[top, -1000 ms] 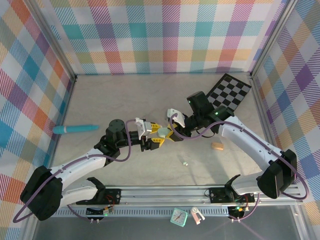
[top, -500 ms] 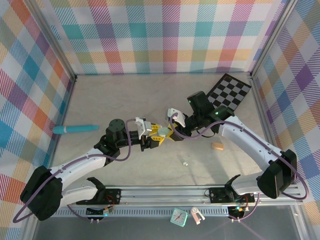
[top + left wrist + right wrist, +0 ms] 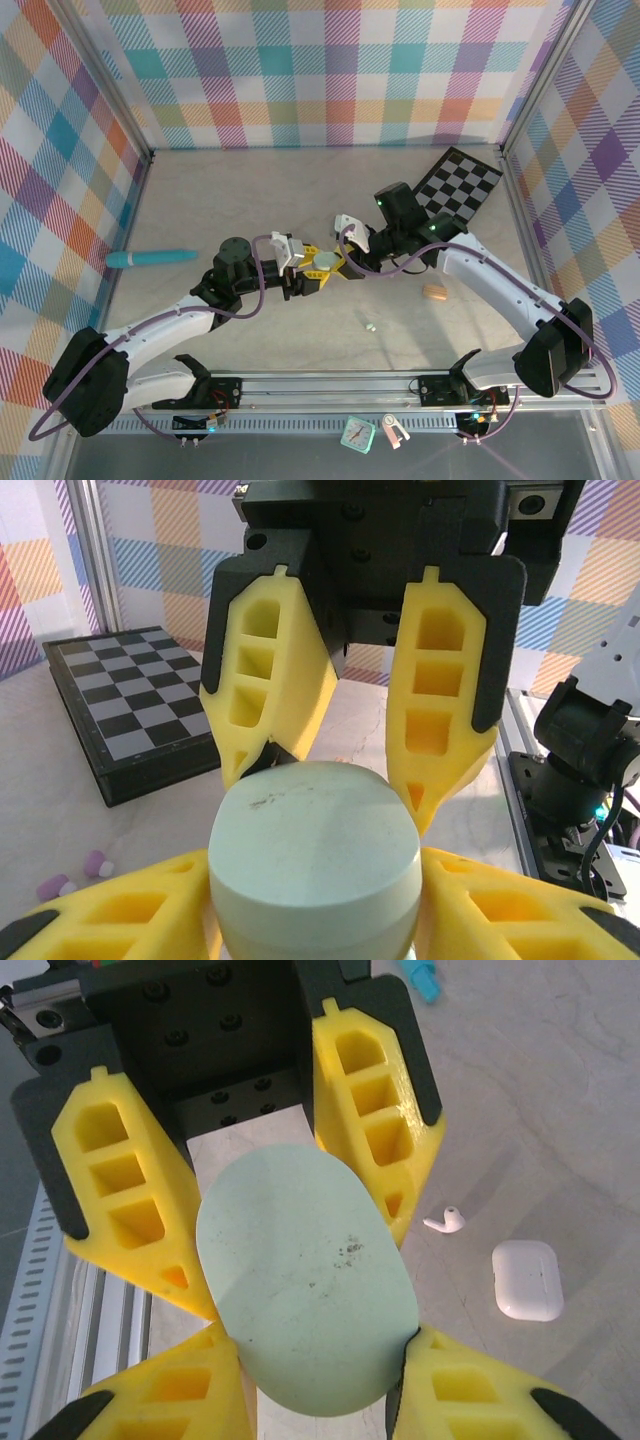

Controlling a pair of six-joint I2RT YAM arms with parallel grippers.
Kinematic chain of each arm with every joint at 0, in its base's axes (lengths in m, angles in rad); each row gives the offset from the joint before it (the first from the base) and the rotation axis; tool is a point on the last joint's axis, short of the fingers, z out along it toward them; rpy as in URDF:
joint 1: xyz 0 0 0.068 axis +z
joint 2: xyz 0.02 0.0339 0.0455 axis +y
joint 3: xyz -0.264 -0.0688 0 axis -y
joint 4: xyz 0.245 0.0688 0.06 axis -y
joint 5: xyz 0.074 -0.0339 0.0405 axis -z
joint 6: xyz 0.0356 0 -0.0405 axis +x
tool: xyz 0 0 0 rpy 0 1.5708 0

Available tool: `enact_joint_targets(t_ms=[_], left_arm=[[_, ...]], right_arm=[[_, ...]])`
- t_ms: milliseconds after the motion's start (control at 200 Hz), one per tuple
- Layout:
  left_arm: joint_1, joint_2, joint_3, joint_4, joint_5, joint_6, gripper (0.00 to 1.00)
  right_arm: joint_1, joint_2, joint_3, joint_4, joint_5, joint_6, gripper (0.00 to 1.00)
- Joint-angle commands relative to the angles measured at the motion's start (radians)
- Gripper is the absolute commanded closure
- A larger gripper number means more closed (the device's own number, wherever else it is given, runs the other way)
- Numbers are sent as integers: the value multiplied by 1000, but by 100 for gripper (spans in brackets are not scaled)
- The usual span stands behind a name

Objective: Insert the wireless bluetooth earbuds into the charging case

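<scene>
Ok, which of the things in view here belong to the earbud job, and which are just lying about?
Job: mint green case, clamped in right gripper; white earbud; white case; lilac earbuds.
Lying about: checkerboard; teal pen; small tan piece.

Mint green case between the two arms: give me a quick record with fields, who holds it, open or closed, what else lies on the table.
case: mint green case, closed
left gripper: fingers part open around one end
right gripper: fingers clamp the opposite end
loose earbuds: white earbud, lilac earbuds, on the table
other case: white case, closed, near the white earbud, not touching
also: chessboard, teal pen
</scene>
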Motion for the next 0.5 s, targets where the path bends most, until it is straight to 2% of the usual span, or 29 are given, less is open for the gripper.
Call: enact_joint_targets(t_ms=[0, 400, 495], left_arm=[[-8, 4, 18, 79, 26, -20, 51], [-8, 3, 11, 93, 16, -21, 49], [-8, 4, 12, 94, 21, -21, 58]], right_arm=[[4, -24, -18, 83, -18, 12, 81], [2, -59, -65, 166, 34, 40, 81], [4, -64, -71, 169, 37, 44, 81]])
